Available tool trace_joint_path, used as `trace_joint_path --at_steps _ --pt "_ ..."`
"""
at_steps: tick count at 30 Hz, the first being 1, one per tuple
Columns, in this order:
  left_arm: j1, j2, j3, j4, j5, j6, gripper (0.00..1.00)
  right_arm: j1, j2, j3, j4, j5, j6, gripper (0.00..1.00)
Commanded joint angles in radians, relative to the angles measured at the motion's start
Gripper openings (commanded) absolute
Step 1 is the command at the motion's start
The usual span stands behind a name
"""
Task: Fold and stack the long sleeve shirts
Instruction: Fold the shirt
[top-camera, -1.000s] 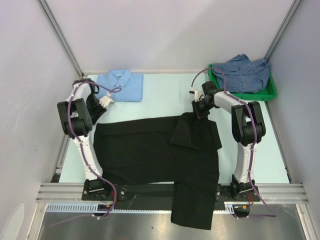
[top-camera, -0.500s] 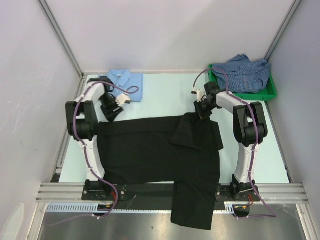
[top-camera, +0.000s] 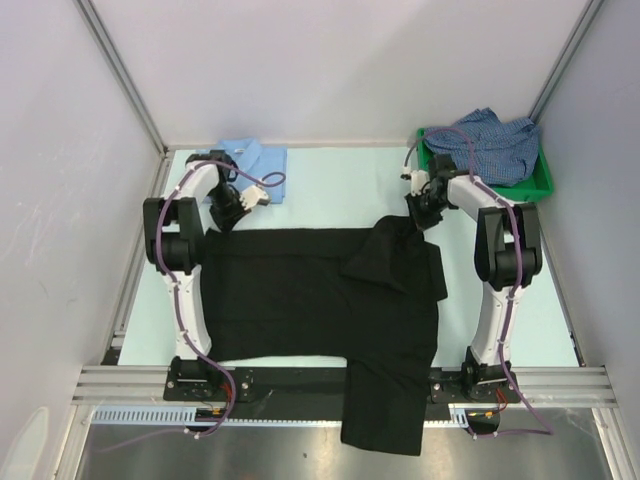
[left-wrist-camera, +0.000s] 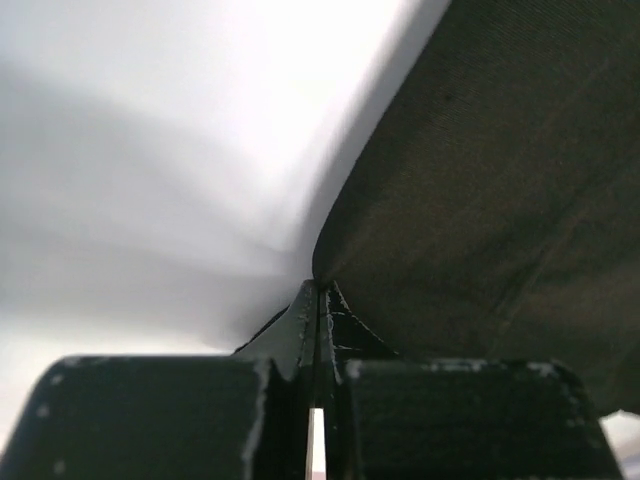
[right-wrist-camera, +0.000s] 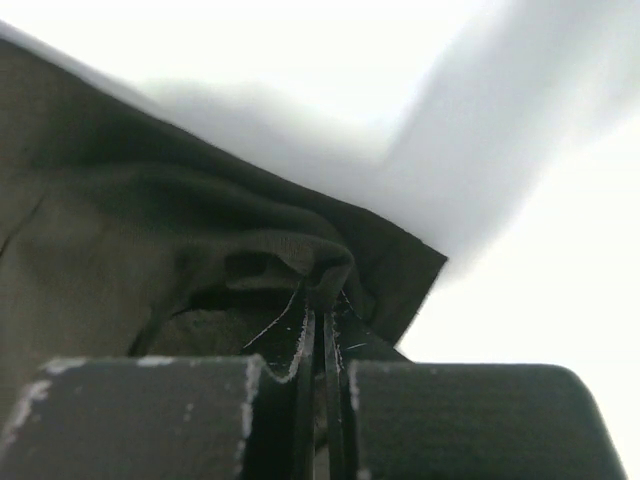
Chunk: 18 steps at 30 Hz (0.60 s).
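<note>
The black shirt (top-camera: 310, 300) lies spread over the middle of the table, its lower part hanging over the near edge. My left gripper (top-camera: 222, 222) is shut on the shirt's far left corner (left-wrist-camera: 470, 180). My right gripper (top-camera: 425, 215) is shut on a bunched far right corner (right-wrist-camera: 330, 262). A folded light blue shirt (top-camera: 262, 158) lies at the far left, just beyond the left gripper. The blue-and-white checked shirt (top-camera: 490, 145) is heaped in the green bin.
The green bin (top-camera: 540, 182) stands at the far right corner, just behind my right arm. Grey walls close in the table on three sides. A metal rail (top-camera: 300, 380) runs along the near edge.
Both grippers have moved to the right. The left gripper has swung right and closed on the shirt corner.
</note>
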Motion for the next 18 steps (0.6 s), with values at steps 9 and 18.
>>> trace_joint_path --at_steps 9,18 --pt "0.009 -0.25 -0.026 0.162 0.264 -0.111 0.66 0.009 -0.455 -0.098 -0.262 -0.446 -0.203 0.0" --pt "0.055 -0.692 -0.276 0.356 0.635 -0.381 1.0 0.299 -0.571 -0.12 -0.307 -0.527 -0.212 0.0"
